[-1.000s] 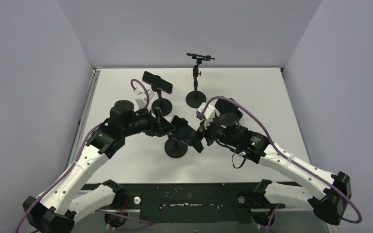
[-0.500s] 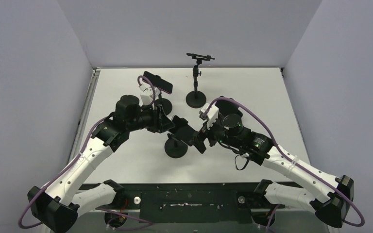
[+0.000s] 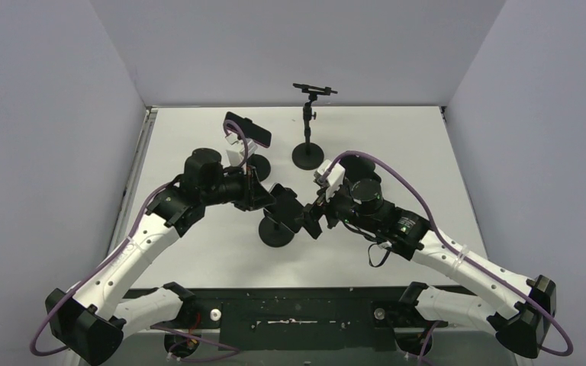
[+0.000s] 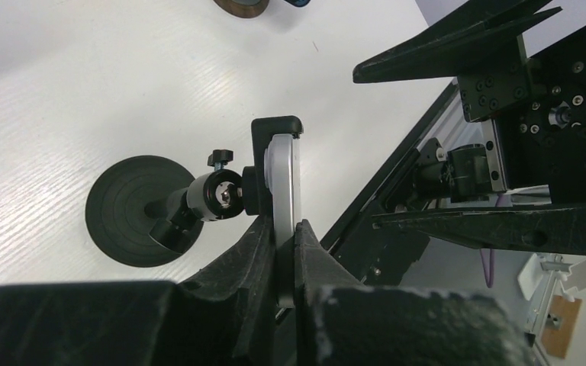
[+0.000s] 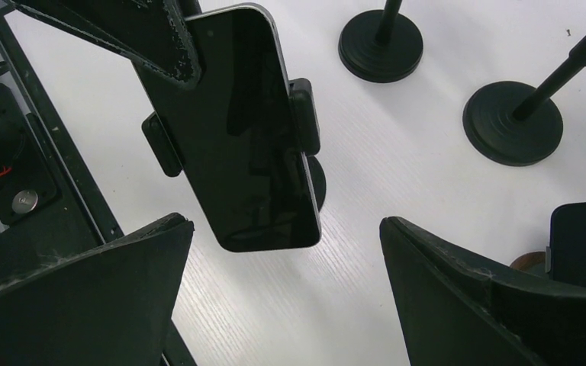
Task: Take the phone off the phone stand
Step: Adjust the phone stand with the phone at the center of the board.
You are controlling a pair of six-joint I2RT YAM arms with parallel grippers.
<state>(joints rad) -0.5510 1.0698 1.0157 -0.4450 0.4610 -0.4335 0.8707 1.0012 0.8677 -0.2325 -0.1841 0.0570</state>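
Robot at work: the jaws of the left arm (image 3: 160, 221) are pinched narrow on one end of the phone (image 5: 248, 130), which sits tilted in the clamp of its phone stand (image 4: 126, 210) at the middle of the white worktop (image 3: 397, 145). The jaws of the right arm (image 3: 427, 244) gape wide on either side of the phone's free end (its dark screen faces that arm's camera) without touching it. Toward the far wall, a second stand (image 3: 259, 166) carries another phone (image 3: 247, 130), and a third stand (image 3: 307, 156) rises beside it.
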